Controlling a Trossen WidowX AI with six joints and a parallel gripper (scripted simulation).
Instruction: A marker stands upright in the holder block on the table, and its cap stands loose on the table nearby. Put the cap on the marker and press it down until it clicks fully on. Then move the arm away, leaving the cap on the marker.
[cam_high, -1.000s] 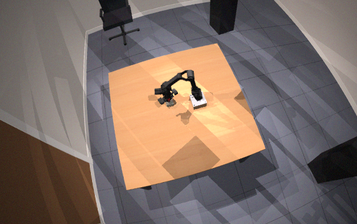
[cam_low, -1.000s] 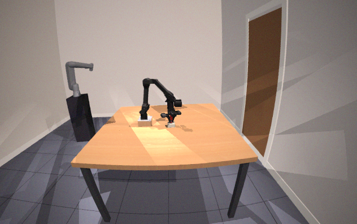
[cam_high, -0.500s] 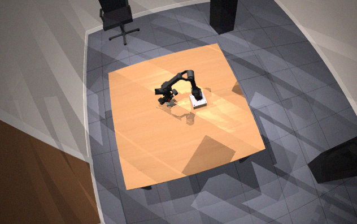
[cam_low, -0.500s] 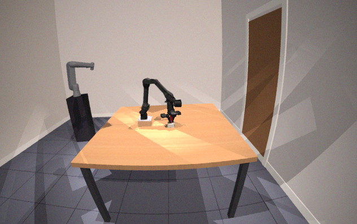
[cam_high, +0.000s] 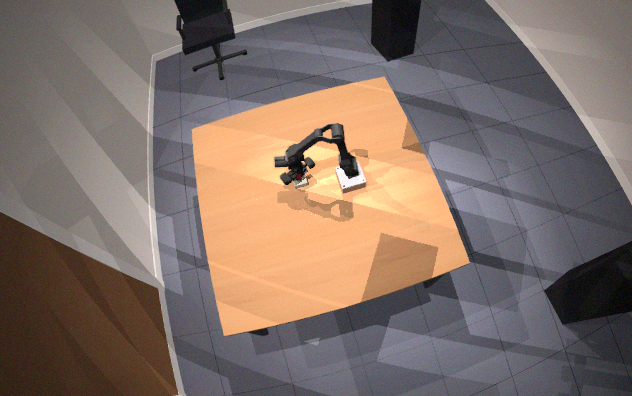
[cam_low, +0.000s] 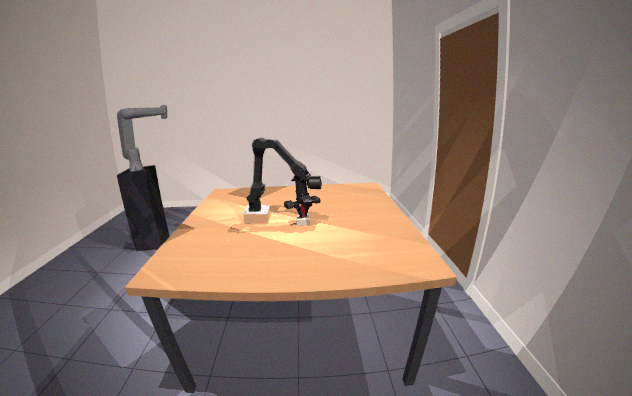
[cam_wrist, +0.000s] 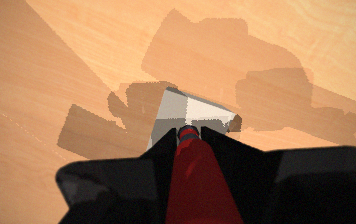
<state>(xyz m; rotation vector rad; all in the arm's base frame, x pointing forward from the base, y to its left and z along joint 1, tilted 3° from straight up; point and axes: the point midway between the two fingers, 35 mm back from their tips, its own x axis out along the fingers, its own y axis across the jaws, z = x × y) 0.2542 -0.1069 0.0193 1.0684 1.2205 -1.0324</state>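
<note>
Red and stiff, the cap (light, probably slippery) is pinched at its sides by the gripper above the holder block.

Warm orange wood on the table, faint grain running across it, smooth with a soft satin sheen. Dark, matt legs beneath. On the table, a pale grey block, flat and matt, like plain plastic. Above the block, a red cap, smooth plastic with a slight gloss, clamped between the black fingers of the gripper; matt black plastic there, and likewise along the arm. Beside the table, dark tiles on the floor, smooth and dully reflective. Beyond the table, a brown wooden door, semi-matt, in a pale frame.
</note>
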